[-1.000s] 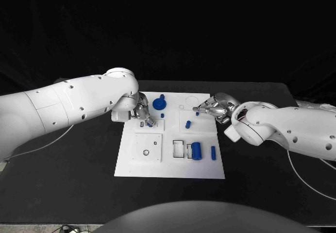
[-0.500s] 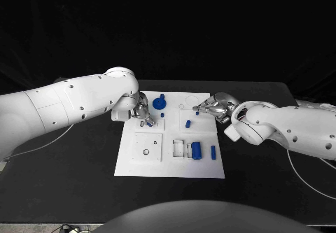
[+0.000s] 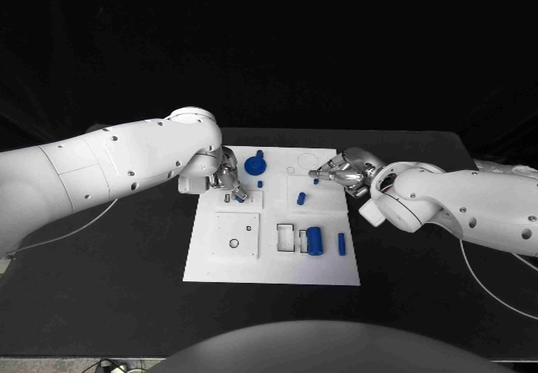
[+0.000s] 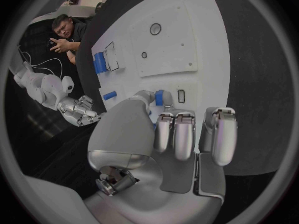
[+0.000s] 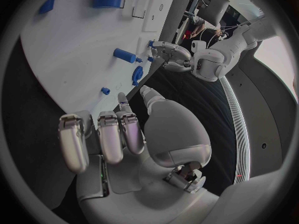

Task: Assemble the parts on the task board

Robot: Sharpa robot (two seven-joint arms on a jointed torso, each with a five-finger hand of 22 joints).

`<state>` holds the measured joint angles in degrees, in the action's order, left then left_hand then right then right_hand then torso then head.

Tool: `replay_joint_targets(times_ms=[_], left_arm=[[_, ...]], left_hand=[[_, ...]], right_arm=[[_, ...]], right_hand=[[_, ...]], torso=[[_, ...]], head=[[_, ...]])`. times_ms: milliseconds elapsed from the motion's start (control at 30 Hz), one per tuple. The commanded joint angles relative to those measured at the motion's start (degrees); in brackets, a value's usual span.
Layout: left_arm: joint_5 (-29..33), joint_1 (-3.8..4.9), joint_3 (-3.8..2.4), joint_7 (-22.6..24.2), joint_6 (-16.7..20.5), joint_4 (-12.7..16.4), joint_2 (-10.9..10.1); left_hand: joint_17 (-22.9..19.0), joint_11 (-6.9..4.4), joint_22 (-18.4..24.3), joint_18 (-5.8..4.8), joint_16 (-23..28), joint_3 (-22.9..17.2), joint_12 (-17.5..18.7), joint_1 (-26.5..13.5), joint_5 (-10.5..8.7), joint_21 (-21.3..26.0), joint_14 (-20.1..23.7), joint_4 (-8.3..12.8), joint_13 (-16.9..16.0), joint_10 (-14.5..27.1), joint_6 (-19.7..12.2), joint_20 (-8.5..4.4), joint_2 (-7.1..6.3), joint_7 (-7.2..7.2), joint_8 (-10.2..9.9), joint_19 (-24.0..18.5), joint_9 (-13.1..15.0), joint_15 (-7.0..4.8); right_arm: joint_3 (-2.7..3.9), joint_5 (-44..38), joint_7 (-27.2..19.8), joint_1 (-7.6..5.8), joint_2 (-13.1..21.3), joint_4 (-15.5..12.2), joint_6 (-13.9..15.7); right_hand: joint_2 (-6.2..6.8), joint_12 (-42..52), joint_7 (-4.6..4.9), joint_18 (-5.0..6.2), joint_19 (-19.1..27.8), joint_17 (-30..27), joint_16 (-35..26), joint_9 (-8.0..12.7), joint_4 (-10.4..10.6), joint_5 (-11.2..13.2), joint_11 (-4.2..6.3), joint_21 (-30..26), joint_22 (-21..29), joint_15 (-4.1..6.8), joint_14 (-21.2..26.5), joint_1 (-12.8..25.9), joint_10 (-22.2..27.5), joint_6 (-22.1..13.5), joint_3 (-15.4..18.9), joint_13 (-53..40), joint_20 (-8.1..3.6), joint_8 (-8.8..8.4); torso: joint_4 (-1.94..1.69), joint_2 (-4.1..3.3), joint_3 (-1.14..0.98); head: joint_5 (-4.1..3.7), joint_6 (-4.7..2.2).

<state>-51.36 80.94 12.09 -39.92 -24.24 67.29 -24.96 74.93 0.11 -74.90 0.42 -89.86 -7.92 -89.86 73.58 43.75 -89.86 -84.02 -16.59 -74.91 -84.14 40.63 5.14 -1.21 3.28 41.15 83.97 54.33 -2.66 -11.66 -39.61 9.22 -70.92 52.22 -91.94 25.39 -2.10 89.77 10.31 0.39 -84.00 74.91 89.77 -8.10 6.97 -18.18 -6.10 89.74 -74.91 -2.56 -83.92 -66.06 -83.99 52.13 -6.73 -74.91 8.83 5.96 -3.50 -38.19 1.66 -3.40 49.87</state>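
Left robot hand [image 3: 228, 184]: I saw it pinch a small blue part [image 4: 159, 97] over the task board [image 3: 218, 260] at 10 o'clock.
Right robot hand [image 3: 343, 171]: hovered empty near a blue part [image 3: 316, 181] at 1 o'clock.
Progress: I judged it midway; the blue cylinder [image 3: 315, 241] and bar [image 3: 340, 245] lay loose at 4 o'clock.

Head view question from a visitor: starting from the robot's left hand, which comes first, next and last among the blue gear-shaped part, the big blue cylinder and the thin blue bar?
Measured from the left hand:
1. Blue gear-shaped part, just beside the hand at the board's far end.
2. Big blue cylinder, toward the board's near end, right of the middle.
3. Thin blue bar, right of the cylinder, by the board's right edge.
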Motion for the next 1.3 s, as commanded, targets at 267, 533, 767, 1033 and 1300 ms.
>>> replay_joint_targets(times_ms=[267,533,767,1033,1300], left_arm=[[-0.8,-0.12,0.07,-4.6,0.0,0.1,0.1],[-0.9,-0.12,0.07,-4.6,-0.1,0.2,0.1],[-1.0,-0.12,0.07,-4.6,-0.4,0.2,0.0],[-1.0,-0.13,0.07,-4.4,-0.6,0.2,0.0],[-1.0,-0.14,0.07,-4.1,-0.6,0.2,0.0]], left_hand=[[15.1,-0.25,-15.1,-0.42,-0.1,-0.6,-0.1,0.2,-0.44,-0.1,-6.0,0.0,-15.1,-5.9,0.3,-0.37,0.36,-0.20,0.2,6.0,0.1,-0.30],[15.1,-0.25,-15.1,-0.42,-0.1,-0.7,-0.1,0.3,-0.48,-0.1,-6.0,0.0,-15.1,-5.9,0.3,-0.35,0.42,-0.21,0.2,6.0,0.2,-0.30],[15.1,-0.26,-15.1,-0.42,-0.1,-0.7,-0.1,0.4,-0.49,-0.1,-6.0,0.0,-15.1,-5.9,0.3,-0.35,0.44,-0.21,0.2,6.0,0.2,-0.31],[15.1,-0.26,-15.1,-0.42,-0.1,-0.8,-0.1,0.5,-0.54,-0.1,-6.0,0.0,-15.1,-5.9,0.2,-0.34,0.46,-0.20,0.2,6.0,0.2,-0.31],[15.1,0.06,-15.1,-0.42,-0.1,-0.6,-0.1,-0.7,-3.82,-0.1,-6.0,-0.2,-15.1,-5.9,0.0,-0.27,0.58,0.16,-0.1,6.0,0.7,-0.12]], right_arm=[[-0.01,-0.5,-0.3,0.04,0.0,0.0,-0.2],[-0.01,-0.5,-0.3,0.05,0.0,0.0,-0.2],[-0.01,-0.5,-0.3,0.05,0.0,-0.1,-0.2],[-0.01,-0.5,-0.3,0.05,-0.1,0.0,-0.2],[-0.01,-0.5,-0.3,0.05,-0.1,0.0,-0.1]], right_hand=[[-0.36,0.2,0.22,-0.39,-6.0,15.1,0.2,-0.1,-0.1,-0.2,-0.40,0.3,-15.1,-0.27,-6.1,-0.4,-6.0,-0.2,0.3,-15.1,0.23,0.35],[-0.36,0.2,0.22,-0.39,-6.0,15.1,0.2,-0.1,-0.1,-0.2,-0.40,0.3,-15.1,-0.27,-6.1,-0.4,-6.0,-0.2,0.3,-15.1,0.23,0.35],[-0.36,0.2,0.22,-0.39,-6.0,15.1,0.2,-0.1,-0.1,-0.2,-0.40,0.3,-15.1,-0.27,-6.1,-0.4,-6.0,-0.2,0.3,-15.1,0.23,0.35],[-0.36,0.2,0.22,-0.39,-6.0,15.1,0.2,-0.1,-0.1,-0.2,-0.40,0.3,-15.1,-0.27,-6.1,-0.4,-6.0,-0.2,0.3,-15.1,0.23,0.35],[-0.36,0.2,0.22,-0.39,-6.0,15.1,0.2,-0.1,-0.1,-0.2,-0.40,0.3,-15.1,-0.27,-6.1,-0.4,-6.0,-0.2,0.3,-15.1,0.23,0.35]], torso=[[0.00,-0.01,0.00],[-0.01,0.00,0.01],[-0.03,0.00,0.02],[-0.02,0.01,0.00],[-0.02,-0.02,0.01]], head=[[0.02,-0.03],[0.01,-0.02],[-0.04,0.00],[-0.03,-0.01],[-0.03,-0.04]])
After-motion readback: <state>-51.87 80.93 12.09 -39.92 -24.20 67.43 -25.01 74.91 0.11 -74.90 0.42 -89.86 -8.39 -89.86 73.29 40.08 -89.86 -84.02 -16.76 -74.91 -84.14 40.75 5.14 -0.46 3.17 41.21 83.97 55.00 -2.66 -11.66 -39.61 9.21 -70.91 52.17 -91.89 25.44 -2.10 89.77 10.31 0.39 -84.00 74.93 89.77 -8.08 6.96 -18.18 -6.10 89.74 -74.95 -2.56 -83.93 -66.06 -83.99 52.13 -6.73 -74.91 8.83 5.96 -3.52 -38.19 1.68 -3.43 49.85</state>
